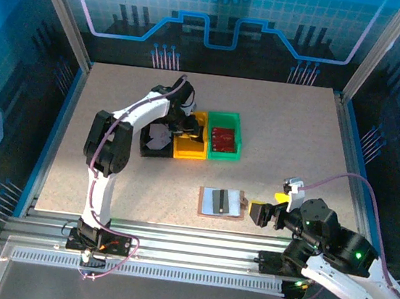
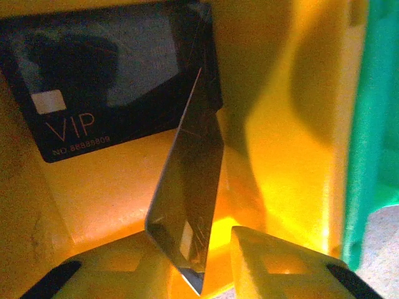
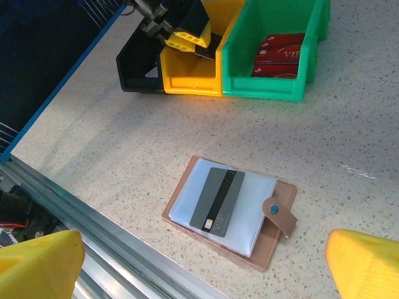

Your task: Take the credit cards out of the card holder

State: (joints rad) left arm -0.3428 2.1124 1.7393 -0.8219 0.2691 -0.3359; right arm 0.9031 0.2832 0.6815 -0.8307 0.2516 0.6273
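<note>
**pickbot_fan:** Where's this at? I see the card holder (image 3: pixel 187 202) lying open on the table (image 1: pixel 297 132) with one grey card (image 3: pixel 217 201) flat on its pale inside.

**yam_owner:** Yep, that's the one left to pull, I reckon. Can't tell if it's tucked into a slot or just resting on top. The left claw (image 2: pixel 215 255) is way off over the yellow tray (image 1: pixel 189 150). Its fingers are parted and a dark card (image 2: pixel 190 205) stands tilted between them with a gap on one side, so it's not pinched. A black VIP card (image 2: pixel 93 93) lies flat in that tray, and there are red cards (image 1: pixel 223 136) in the green tray (image 1: pixel 223 154) next door.

**pickbot_fan:** So it's the right arm's job?

**yam_owner:** Looks like it. The right claw (image 1: pixel 258 213) sits just beside the holder's strap end, spread wide with nothing in it. The grey card is to its left. From above, the card's long side runs away from the arm bases, across the holder's length, so the claw faces a long edge and not a short end. The left arm is well apart from it.

**pickbot_fan:** Flat thin card though...

**yam_owner:** Yeah, my guess is getting a finger under an edge is the hard bit, and the holder may slide.
</note>
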